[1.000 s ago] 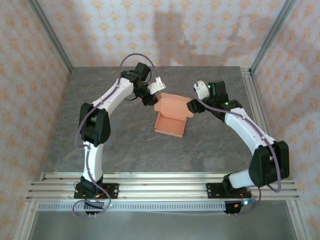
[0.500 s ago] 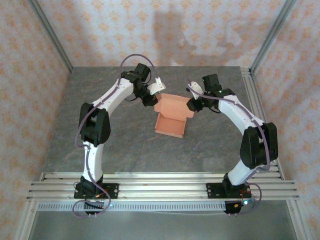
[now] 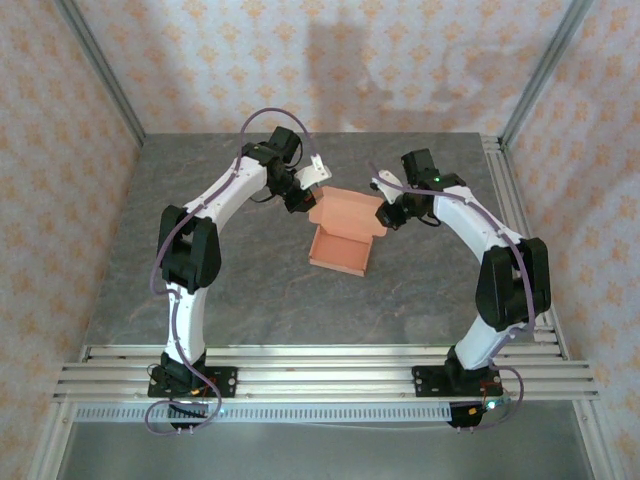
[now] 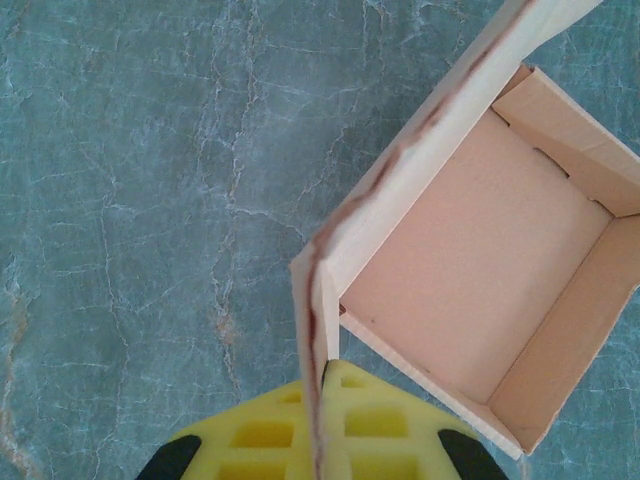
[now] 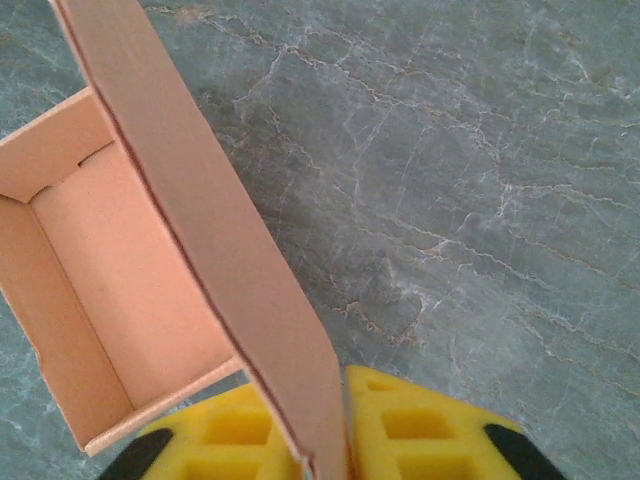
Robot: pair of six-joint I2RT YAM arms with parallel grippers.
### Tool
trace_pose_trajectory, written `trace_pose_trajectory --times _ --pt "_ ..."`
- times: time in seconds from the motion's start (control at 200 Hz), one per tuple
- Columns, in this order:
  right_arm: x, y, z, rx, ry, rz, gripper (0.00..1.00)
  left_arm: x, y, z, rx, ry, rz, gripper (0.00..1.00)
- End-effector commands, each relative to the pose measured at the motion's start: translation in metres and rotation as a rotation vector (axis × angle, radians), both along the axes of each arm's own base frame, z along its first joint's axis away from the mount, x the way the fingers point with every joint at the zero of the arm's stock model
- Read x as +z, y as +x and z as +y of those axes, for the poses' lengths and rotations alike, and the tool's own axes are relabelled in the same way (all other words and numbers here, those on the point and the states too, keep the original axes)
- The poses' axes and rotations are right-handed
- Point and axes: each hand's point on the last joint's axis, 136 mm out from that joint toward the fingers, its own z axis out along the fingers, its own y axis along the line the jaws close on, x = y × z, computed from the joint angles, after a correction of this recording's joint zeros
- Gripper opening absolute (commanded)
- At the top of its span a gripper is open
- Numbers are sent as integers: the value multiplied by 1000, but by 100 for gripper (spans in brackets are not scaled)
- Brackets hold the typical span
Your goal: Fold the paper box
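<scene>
1. The table [image 3: 219, 288] is the bare grey slab under both my claws. The paper box [image 3: 343, 240] sits on it between them, its body just nearer my bases than my fingertips.
2. The box's tray [image 3: 340, 252] lies flat with its mouth facing up. I judge that its long axis runs from my left claw across to my right claw, slightly skewed.
3. The lid flap [image 3: 345, 212] rises from the tray's far edge and spans the gap between my claws, tilted rather than laid over.
4. My left claw [image 3: 305, 200] is pressed together on the lid's left end. In the left wrist view the card's edge runs straight into its yellow pads [image 4: 260, 430].
5. My right claw [image 3: 388, 215] has the lid's right end between its pads [image 5: 420, 430], which are not yet closed on the card.
6. To do this step well, I should swing both ends of the lid together towards my bases. I should keep them level so the hinge creases straight, pinch lightly so the thin card is not dented, and watch that the tray does not slide.
</scene>
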Motion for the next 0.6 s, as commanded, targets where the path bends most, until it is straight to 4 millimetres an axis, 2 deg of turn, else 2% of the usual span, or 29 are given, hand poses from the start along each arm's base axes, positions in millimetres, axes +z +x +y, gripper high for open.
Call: trace_pose_trajectory --times 0.0,0.07,0.2,0.28,0.365,0.596 --pt "5 0 -6 10 -24 1 16 17 1 5 20 -19 -31 3" --pt "4 -2 -8 11 -19 11 15 17 1 6 21 -19 -32 3" --pt "5 -5 -8 10 -1 17 6 17 1 6 22 -19 -32 3" --pt "8 -7 -6 17 14 17 7 17 1 6 23 -18 -31 3" --pt "8 -7 -5 8 22 22 12 17 1 6 24 -20 -33 3" --pt "10 -11 -3 21 29 36 8 17 1 7 27 -17 -32 3"
